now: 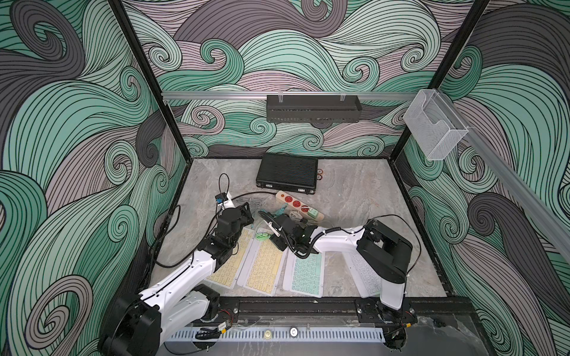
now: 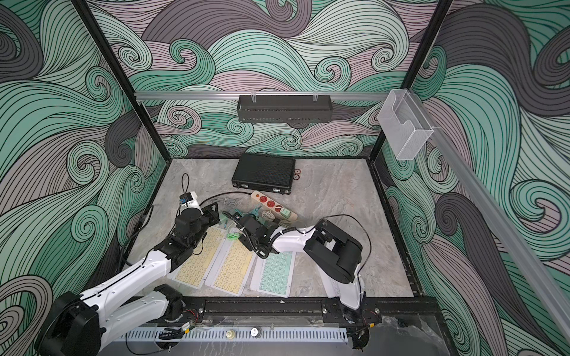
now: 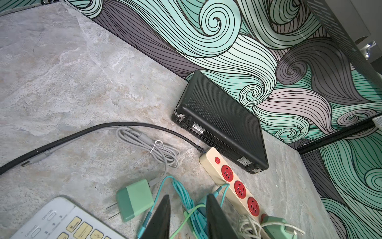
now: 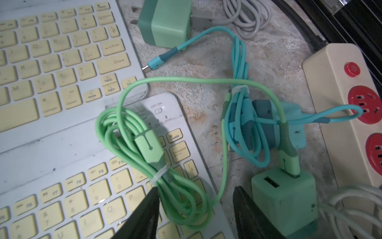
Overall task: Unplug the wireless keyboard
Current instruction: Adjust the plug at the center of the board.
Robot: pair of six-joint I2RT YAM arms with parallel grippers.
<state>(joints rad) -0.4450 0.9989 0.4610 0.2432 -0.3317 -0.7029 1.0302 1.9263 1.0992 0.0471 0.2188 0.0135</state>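
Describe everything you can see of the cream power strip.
The power strip is a long cream plastic bar with round red sockets and a red button at one end, where a black cord enters. It lies flat on the grey table, beside the black case. A green charger is plugged in near its far end, and a teal cable loop lies across one socket.

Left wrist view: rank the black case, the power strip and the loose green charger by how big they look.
1. black case
2. power strip, though the frame edge cuts it off
3. loose green charger, smallest even though it lies nearest the camera
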